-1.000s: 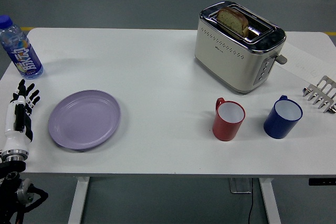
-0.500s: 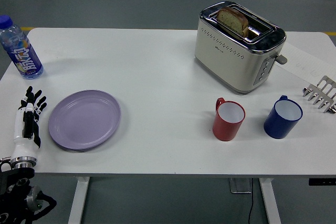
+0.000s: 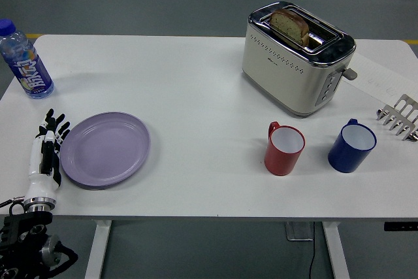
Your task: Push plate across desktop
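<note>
The left hand's fingers (image 3: 55, 124) are black, straight and slightly fanned, pointing toward the far side of the tabletop (image 3: 196, 89); they are released and grasp nothing. Their tips lie just beside the left rim of the lilac plate (image 3: 106, 149), so close that contact cannot be told for sure. The left hand (image 3: 47, 148) itself lies low over the tabletop with its white back plate facing left, and behind it a silver wrist ring leads to the black arm (image 3: 29, 249), which drops past the near edge at the lower left corner.

The plate sits flat in the near left part of the white tabletop, a little way in from the near edge. Far left of it, close to the left edge, stands a clear bottle (image 3: 25, 61) with a blue cap and a blue label, upright.

Well apart on the right half, a cream and chrome toaster (image 3: 295, 59) stands toward the far side with a slice of bread (image 3: 290, 26) upright in one slot. Nearer than the toaster are two mugs side by side: a red mug (image 3: 284, 148) with a white inside, and to its right a blue mug (image 3: 353, 145), also white inside. At the right edge lies a metal rack-like piece (image 3: 400, 117), partly cut off by the frame.
</note>
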{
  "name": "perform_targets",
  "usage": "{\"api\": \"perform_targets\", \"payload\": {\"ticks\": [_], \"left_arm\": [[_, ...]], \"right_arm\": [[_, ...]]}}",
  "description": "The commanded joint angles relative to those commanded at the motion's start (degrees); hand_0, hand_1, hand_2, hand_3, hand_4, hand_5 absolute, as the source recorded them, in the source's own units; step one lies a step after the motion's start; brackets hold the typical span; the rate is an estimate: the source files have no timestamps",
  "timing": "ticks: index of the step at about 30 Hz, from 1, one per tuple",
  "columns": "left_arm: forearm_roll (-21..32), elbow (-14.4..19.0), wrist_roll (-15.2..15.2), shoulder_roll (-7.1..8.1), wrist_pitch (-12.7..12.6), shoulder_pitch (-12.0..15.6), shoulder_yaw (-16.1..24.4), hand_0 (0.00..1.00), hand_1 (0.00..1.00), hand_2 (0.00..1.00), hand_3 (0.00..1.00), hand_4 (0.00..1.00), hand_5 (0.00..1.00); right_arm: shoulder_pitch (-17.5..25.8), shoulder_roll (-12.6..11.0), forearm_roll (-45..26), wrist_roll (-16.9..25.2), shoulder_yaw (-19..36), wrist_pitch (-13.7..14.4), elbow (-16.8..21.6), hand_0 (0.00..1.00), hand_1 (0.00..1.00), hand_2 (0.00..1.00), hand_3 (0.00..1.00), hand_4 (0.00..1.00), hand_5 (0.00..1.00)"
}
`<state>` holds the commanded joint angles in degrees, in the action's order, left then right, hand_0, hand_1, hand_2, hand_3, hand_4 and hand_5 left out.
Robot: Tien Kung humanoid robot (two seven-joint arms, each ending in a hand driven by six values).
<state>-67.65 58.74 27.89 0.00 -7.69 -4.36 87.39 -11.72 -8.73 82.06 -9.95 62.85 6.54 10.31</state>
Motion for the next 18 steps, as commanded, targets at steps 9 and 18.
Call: {"api": "perform_targets", "payload": {"ticks": [9,18], "left_arm": [[1.76,-0.14,0.54,0.0,-0.4,-0.11,-2.65,0.844,0.886,0.931,0.998,0.593,0.998],[3.81,-0.09,1.37,0.0,-1.21,-1.36,-6.89,0.839,0.884,0.927,0.994,0.595,0.998]], "right_arm": [[0.3,-0.04,0.07,0.04,-0.09,-0.03,0.0,0.636,0.613,0.663,0.603,0.188,0.106],[0.02,-0.09,-0.61,0.27,-0.52,0.05,0.0,0.637,0.613,0.663,0.603,0.188,0.106]]}}
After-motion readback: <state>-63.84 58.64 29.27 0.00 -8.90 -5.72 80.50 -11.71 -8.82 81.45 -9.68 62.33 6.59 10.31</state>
